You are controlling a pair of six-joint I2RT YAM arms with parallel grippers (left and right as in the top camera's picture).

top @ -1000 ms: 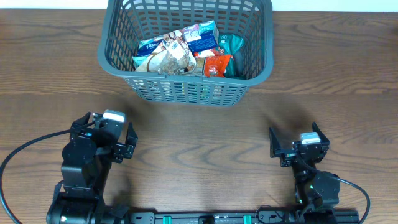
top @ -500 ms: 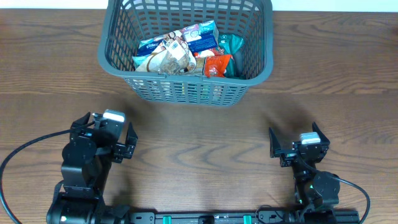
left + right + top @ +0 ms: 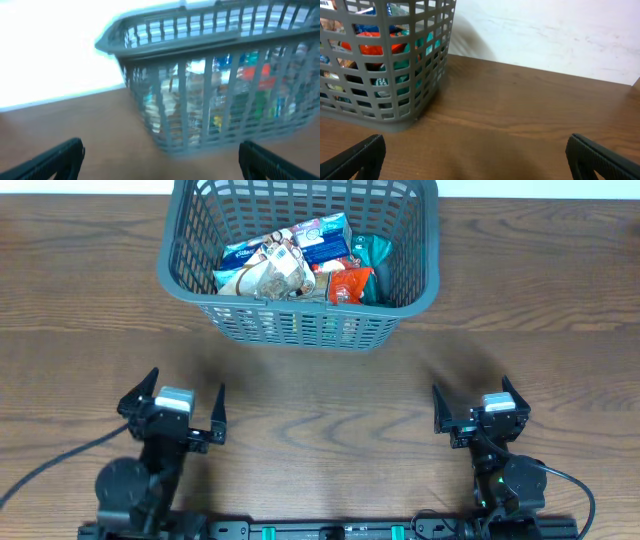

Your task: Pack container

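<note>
Overhead, the large dark grey plastic basket (image 3: 300, 320) with slotted lattice sides sits at the far middle of the brown wooden table (image 3: 330, 410). Snack packets (image 3: 295, 260) are heaped inside it, and none shows on the bare wood. The left gripper (image 3: 187, 382) and right gripper (image 3: 470, 390) hang at the near edge, jaws spread wide and empty, well apart from the basket. Packing looks finished, so the job now is to rest, with both arms low and back and no sweep toward the lattice. The left wrist view is blurred, but probably shows the basket's near wall and rounded corner, with colours glinting through the slots. The right wrist view shows its right corner, orange and teal packets behind the grid.
</note>
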